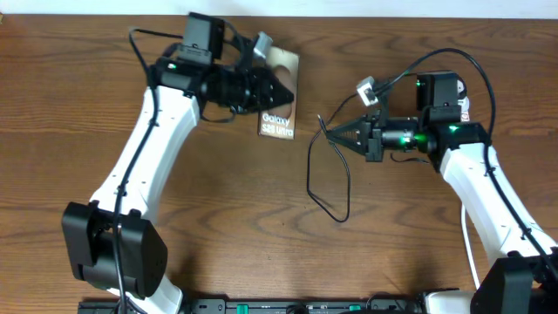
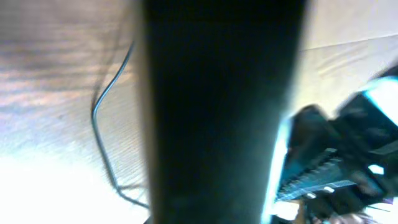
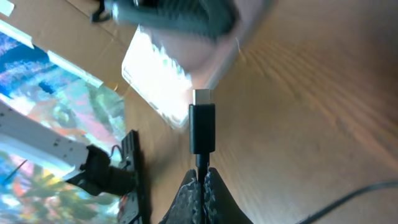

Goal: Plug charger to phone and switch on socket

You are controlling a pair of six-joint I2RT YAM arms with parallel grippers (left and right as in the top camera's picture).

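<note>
The right claw (image 3: 200, 179) is clenched on the thin black charger cable (image 1: 308, 179) behind its small plug (image 3: 203, 124), near the flat dark brown phone (image 1: 282, 120) (clasped by the left claw (image 1: 281, 87)). The port could be missed if the plug is allowed to pivot.

Bare table (image 1: 307, 87) between phone (image 1: 279, 122) and plug (image 3: 202, 127)

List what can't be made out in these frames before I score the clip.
- Socket: overhead, partly hidden behind the right arm. The adapter end of the charger: in no view.
- Left claw and its hold on the phone: overhead, the claw covers the phone's edge. In the left wrist view, a dark blur fills the middle.
- Phone's port: in the right wrist view, the phone is blurred and glaring, with the left claw across it.
</note>
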